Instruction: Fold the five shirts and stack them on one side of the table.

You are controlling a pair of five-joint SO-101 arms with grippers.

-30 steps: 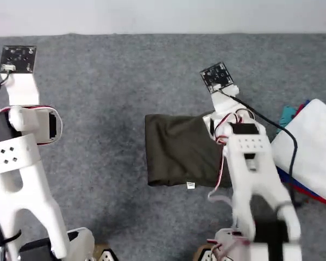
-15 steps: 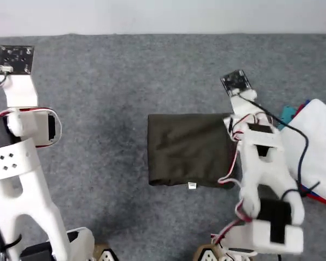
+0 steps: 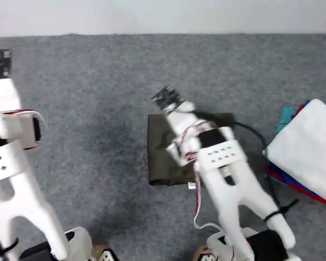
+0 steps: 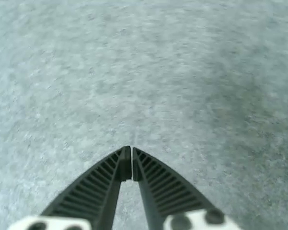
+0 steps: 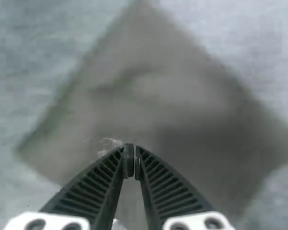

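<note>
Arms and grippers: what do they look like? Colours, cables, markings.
The left arm and right arm are white plastic, with dotted holes on the brackets. Red and white wires loop at the joints; a black cable trails from the right one. Each wrist carries a small black circuit board. The left gripper and right gripper have dark, ribbed, tapering fingers on white bases.

Table cover (image 3: 98,81) is a speckled mid-grey all over. The folded shirt (image 3: 160,157) is plain dark olive-brown, no print, with a tiny white tag (image 3: 191,185) on one edge. Right of that shirt there's a plain white shirt (image 3: 309,141) with a teal edge (image 3: 286,117), blue edge (image 3: 280,175) and red edge (image 3: 315,194) showing under it. Left arm (image 3: 13,179) and right arm (image 3: 228,174) are white with black bits and red wires. Left gripper (image 4: 131,153) and right gripper (image 5: 130,152) both have black ribbed fingers on white bases
</note>
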